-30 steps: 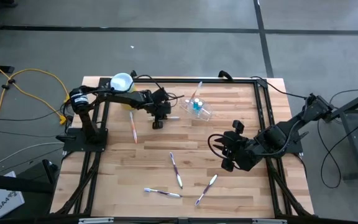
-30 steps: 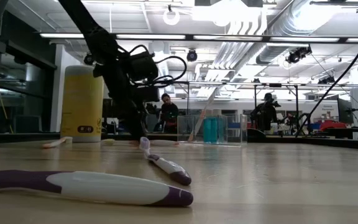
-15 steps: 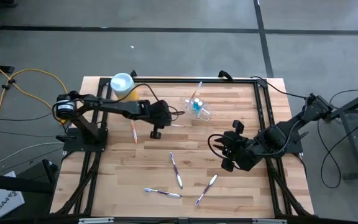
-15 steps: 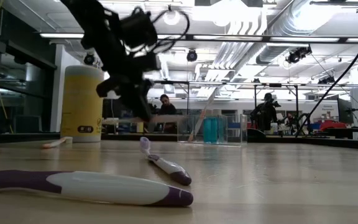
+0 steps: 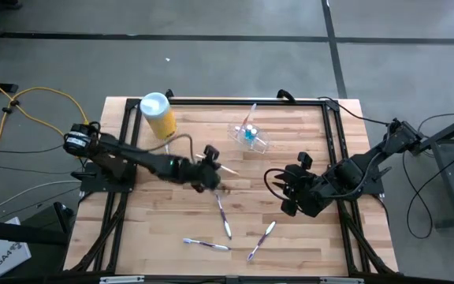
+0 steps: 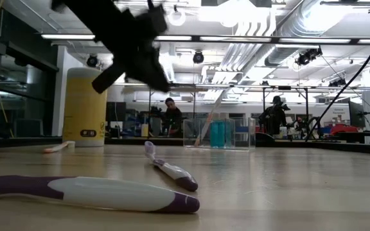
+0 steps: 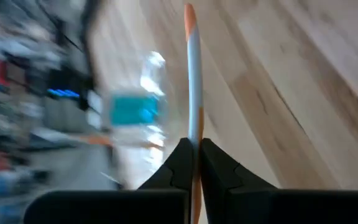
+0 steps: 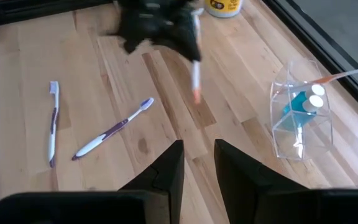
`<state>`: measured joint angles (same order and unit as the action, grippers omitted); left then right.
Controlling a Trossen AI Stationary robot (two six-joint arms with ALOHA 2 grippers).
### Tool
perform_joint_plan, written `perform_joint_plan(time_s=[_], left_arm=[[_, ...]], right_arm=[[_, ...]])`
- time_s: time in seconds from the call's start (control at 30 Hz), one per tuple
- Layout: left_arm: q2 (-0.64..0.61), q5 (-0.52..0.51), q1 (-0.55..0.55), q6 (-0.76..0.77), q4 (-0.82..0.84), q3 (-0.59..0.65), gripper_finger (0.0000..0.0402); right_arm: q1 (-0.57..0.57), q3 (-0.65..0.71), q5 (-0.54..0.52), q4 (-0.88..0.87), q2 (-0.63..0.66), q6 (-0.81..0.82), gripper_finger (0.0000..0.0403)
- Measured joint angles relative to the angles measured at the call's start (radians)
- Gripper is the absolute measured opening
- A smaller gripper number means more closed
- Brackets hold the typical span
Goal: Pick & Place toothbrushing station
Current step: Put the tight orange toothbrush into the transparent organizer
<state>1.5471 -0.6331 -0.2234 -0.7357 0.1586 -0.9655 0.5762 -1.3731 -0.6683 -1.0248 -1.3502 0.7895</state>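
The toothbrushing station [image 5: 250,136] is a small clear cup. In the view from above it stands a little right of the middle of the frame, near the top of the wooden tabletop [image 5: 290,237]. Some blue things and one brush already sit inside it.

Start at the left of that frame. The yellow canister [image 5: 158,116] with the pale lid stands in the upper left part of the tabletop. Below it, the left arm reaches across toward the middle. The left tool [image 5: 208,168] is in the middle of the frame, and its fingers are clamped on an orange and white toothbrush [image 7: 192,93]. The brush sticks out in front of the tool, and the clear cup is still well apart from it.

Under the left tool, three purple toothbrushes [image 5: 222,214] lie flat on the wood in the lower middle. On the right, the right tool [image 5: 289,192] waits with its fingers apart and holds nothing.

The arm looks blurry, so it seems to be moving fast. A fast swing could make the brush slip out of the thin grip. The cup looks light, so a bump from the brush or the tool could knock it over. The cup mouth is small, so the brush could miss it.
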Motion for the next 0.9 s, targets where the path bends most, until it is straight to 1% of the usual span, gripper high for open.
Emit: perform_joint_plan(time_s=[0.07, 0.13, 0.23, 0.37, 0.47, 0.67, 0.83, 0.9], left_arm=[[0.000, -0.075, -0.067, -0.074, -0.071, 0.000, 0.0003], [0.000, -0.110, -0.127, -0.149, -0.149, -0.001, 0.0003], [0.000, -0.128, -0.203, -0.264, -0.271, -0.001, 0.0003], [0.000, -0.124, -0.275, -0.401, -0.398, -0.003, 0.0003], [0.000, -0.086, -0.307, -0.480, -0.465, -0.003, 0.0003], [-0.001, 0.048, -0.323, -0.661, -0.543, -0.003, 0.0003], [-0.001, 0.091, -0.323, -0.818, -0.605, -0.003, 0.0003], [-0.001, 0.107, -0.323, -0.863, -0.612, -0.003, 0.0003]], right_arm=[[0.000, 0.000, -0.008, 0.006, 0.000, 0.000, 0.0081], [-0.005, 0.000, -0.015, 0.017, 0.000, 0.000, 0.0081], [-0.017, 0.000, -0.009, 0.042, 0.000, -0.001, 0.0081], [-0.031, 0.000, 0.027, 0.126, 0.000, -0.045, 0.0081], [-0.041, 0.000, 0.083, 0.207, 0.000, -0.091, 0.0081], [-0.069, 0.000, 0.211, 0.329, -0.020, -0.140, 0.0081], [-0.103, 0.000, 0.345, 0.398, -0.079, -0.141, 0.0081], [-0.115, 0.000, 0.374, 0.413, -0.102, -0.156, 0.0081]])
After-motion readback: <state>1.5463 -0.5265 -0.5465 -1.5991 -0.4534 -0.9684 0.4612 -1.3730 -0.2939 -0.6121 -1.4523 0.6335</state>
